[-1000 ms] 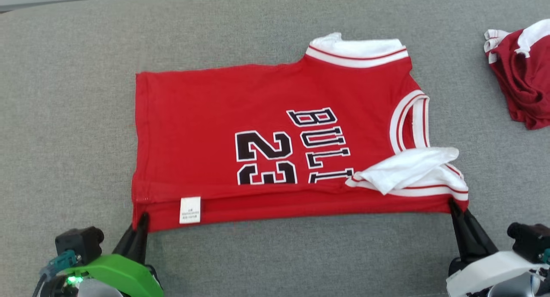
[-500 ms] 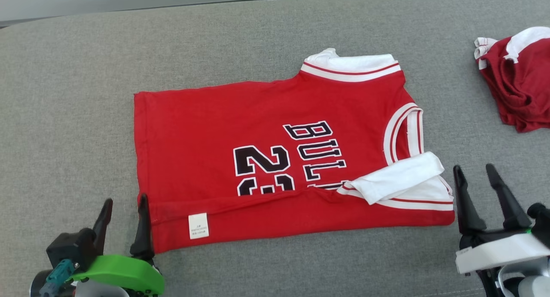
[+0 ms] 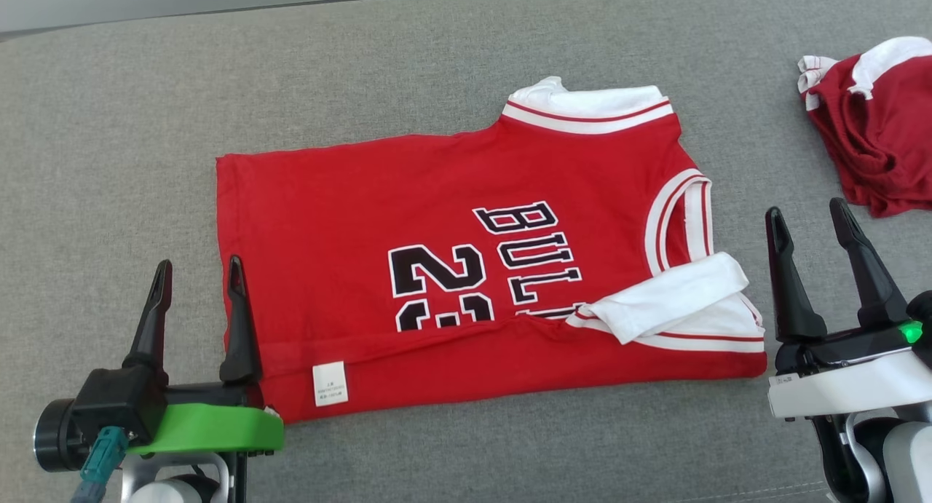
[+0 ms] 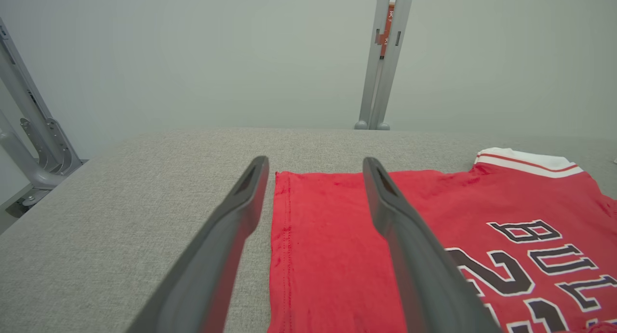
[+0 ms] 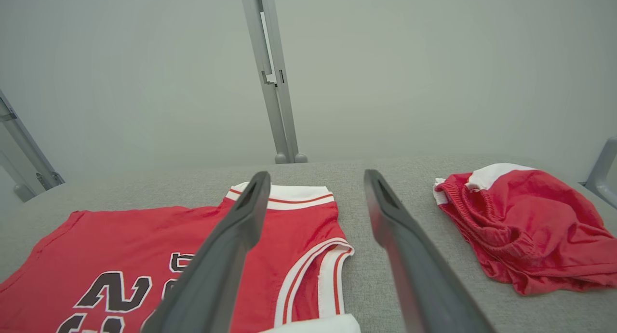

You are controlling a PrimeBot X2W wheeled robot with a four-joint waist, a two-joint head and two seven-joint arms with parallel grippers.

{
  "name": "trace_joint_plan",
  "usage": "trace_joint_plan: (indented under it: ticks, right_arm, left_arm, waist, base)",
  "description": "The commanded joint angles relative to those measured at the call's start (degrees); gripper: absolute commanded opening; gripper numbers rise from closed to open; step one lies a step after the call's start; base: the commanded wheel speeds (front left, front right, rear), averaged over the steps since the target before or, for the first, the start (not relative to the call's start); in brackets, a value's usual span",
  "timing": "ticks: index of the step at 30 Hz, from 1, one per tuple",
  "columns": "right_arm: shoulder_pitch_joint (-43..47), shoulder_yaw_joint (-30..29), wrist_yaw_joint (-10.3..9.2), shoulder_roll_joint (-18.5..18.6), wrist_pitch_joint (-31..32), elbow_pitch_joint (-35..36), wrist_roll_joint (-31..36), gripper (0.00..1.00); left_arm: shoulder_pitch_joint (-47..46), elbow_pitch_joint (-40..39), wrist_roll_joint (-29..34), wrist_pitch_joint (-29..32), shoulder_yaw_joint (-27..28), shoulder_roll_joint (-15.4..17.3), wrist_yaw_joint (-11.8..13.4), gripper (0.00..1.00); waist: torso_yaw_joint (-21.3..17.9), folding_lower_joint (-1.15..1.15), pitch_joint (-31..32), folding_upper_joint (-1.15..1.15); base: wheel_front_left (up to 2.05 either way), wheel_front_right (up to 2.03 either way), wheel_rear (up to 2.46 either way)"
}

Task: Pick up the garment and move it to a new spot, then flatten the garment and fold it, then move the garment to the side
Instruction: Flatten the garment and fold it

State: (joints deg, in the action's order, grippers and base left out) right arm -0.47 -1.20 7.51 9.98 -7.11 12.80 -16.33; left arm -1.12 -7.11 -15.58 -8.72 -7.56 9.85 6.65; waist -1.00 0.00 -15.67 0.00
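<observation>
The garment, a red jersey with black "BULLS 23" lettering and white trim, lies flat on the grey padded table. Its near edge is folded over and shows a white label. My left gripper stands open at the garment's near-left corner, one finger over the red cloth and one over the grey. My right gripper is open just right of the garment's right edge, holding nothing. In the left wrist view my left gripper straddles the garment's hem. In the right wrist view my right gripper hangs above the garment's collar end.
A crumpled second red and white garment lies at the far right of the table, also seen in the right wrist view. Grey metal posts stand behind the table's far edge. Bare grey surface spreads to the left and front.
Both grippers were shut on the garment's near corners, then opened and let go. They now stand raised beside it. The head camera has shifted slightly.
</observation>
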Motion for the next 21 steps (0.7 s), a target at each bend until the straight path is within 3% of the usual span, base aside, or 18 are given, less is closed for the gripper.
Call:
trace_joint_plan:
  ticks: [1,5,11,16,21]
  right_arm:
    - [-0.92,0.10,-0.04,-0.02,0.14,0.33,0.03,1.00]
    - [-1.48,-0.30,-0.04,-0.05,0.01,0.36,-0.55,1.00]
    - [-2.87,0.44,-0.04,-0.23,0.35,0.22,-0.87,1.00]
    - [-4.84,1.93,-0.04,-0.25,-0.26,-0.88,-1.18,1.00]
    - [-6.41,3.50,-0.04,-0.17,-1.09,-2.64,-1.88,1.00]
  left_arm:
    - [-1.19,-0.17,0.36,-0.29,0.01,0.19,0.37,1.00]
    - [-4.45,1.30,0.30,1.13,-0.52,1.21,-0.80,1.00]
    - [-15.87,8.15,-2.40,7.61,-1.15,3.41,-5.13,1.00]
    - [-27.03,19.46,-6.38,15.02,-0.79,5.27,-9.25,1.00]
    - [-35.36,31.74,-8.64,18.73,-0.01,7.44,-11.29,1.00]
  waist:
    - [0.02,0.00,-0.51,0.00]
    - [0.42,0.00,-2.52,0.00]
    - [0.30,0.00,-5.93,0.00]
    - [-1.11,0.00,-8.67,0.00]
    - [-2.86,0.00,-10.26,0.00]
  base:
    - [0.00,0.00,0.00]
    - [0.00,0.00,0.00]
    - [0.00,0.00,0.00]
    - [0.00,0.00,0.00]
    - [0.00,0.00,0.00]
